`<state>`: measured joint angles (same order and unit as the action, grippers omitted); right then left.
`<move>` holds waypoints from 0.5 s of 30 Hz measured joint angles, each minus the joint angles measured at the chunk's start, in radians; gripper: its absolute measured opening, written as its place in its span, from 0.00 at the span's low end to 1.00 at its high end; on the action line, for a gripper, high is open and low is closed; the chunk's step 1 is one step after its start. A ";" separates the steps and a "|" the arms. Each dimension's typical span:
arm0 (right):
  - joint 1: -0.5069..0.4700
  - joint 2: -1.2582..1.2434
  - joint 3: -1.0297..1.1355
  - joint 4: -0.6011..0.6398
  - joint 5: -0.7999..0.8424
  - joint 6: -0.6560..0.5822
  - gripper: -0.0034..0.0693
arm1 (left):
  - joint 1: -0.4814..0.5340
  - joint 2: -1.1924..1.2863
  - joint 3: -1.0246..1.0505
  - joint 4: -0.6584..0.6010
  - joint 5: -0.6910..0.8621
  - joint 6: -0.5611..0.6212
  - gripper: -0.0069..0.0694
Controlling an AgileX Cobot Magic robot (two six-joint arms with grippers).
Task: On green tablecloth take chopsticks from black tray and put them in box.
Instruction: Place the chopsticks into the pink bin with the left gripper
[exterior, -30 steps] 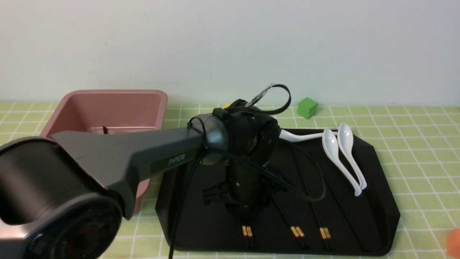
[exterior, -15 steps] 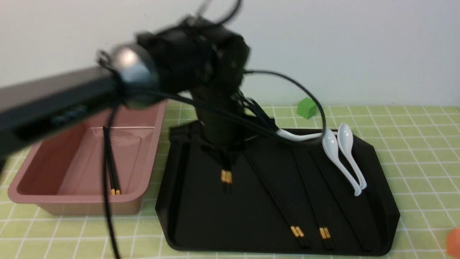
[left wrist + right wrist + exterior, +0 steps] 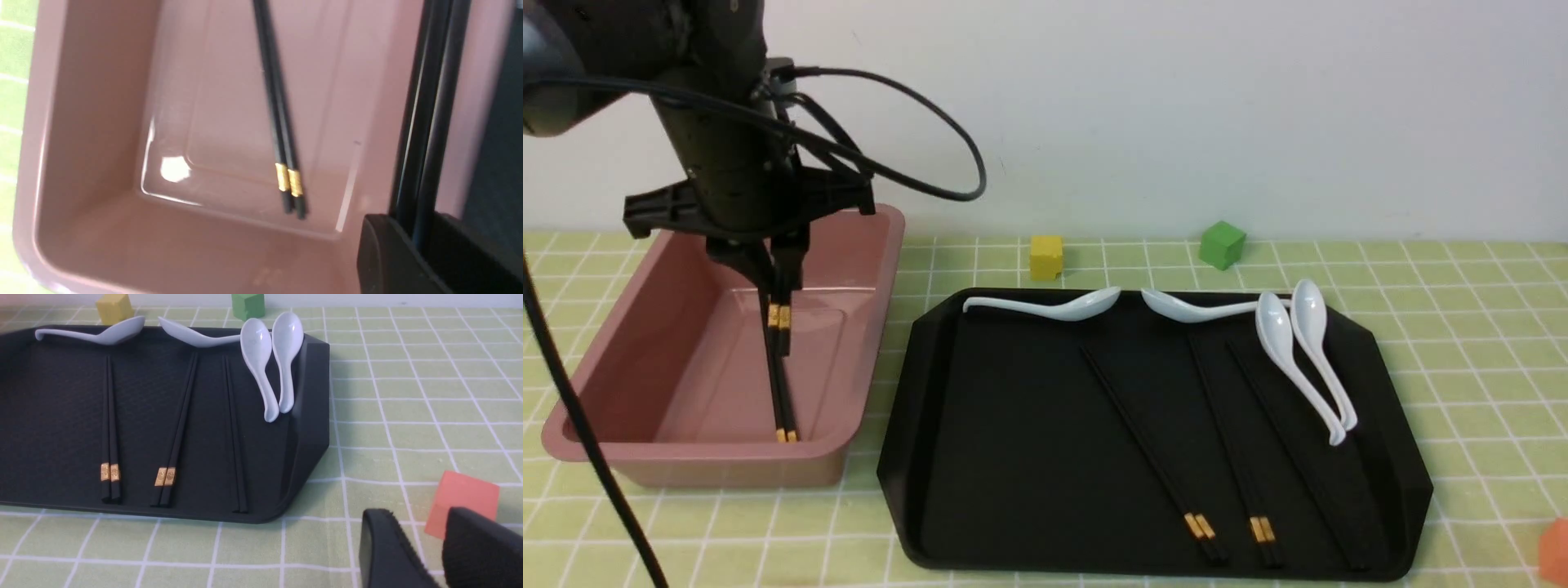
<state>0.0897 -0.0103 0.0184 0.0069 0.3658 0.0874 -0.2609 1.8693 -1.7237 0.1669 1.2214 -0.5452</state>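
Note:
My left gripper (image 3: 772, 282) is shut on a pair of black chopsticks (image 3: 778, 322) and holds them upright over the pink box (image 3: 882, 245), gold bands low. In the left wrist view the held pair (image 3: 425, 122) runs up from between the fingers (image 3: 388, 253). Another pair (image 3: 786, 416) lies on the box floor and also shows in the left wrist view (image 3: 282, 155). On the black tray (image 3: 1029, 425) lie two banded pairs (image 3: 1160, 465) (image 3: 1233, 457) and one more pair (image 3: 1298, 465). My right gripper (image 3: 433, 539) is open, low over the green tablecloth (image 3: 408, 416), beside the tray's corner (image 3: 310, 428).
Several white spoons (image 3: 1298, 343) lie along the tray's far edge and right side. A yellow cube (image 3: 1046, 256) and a green cube (image 3: 1222, 244) stand behind the tray. An orange cube (image 3: 461, 498) sits on the cloth just beyond my right fingers.
My left arm has lifted off the tray with a pair of chopsticks and swung left; it now hangs over the box. The other chopsticks and spoons have not moved.

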 joint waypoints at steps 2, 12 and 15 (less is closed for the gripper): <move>0.000 0.000 0.000 0.000 0.000 0.000 0.38 | 0.000 0.021 0.000 0.009 0.000 0.000 0.24; 0.000 0.000 0.000 0.000 0.000 0.000 0.38 | 0.000 0.181 0.000 0.043 -0.020 0.005 0.36; 0.000 0.000 0.000 0.000 0.000 0.000 0.38 | 0.000 0.174 0.000 0.042 -0.016 0.032 0.40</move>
<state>0.0897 -0.0103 0.0184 0.0069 0.3658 0.0874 -0.2609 2.0430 -1.7237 0.2088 1.2057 -0.5127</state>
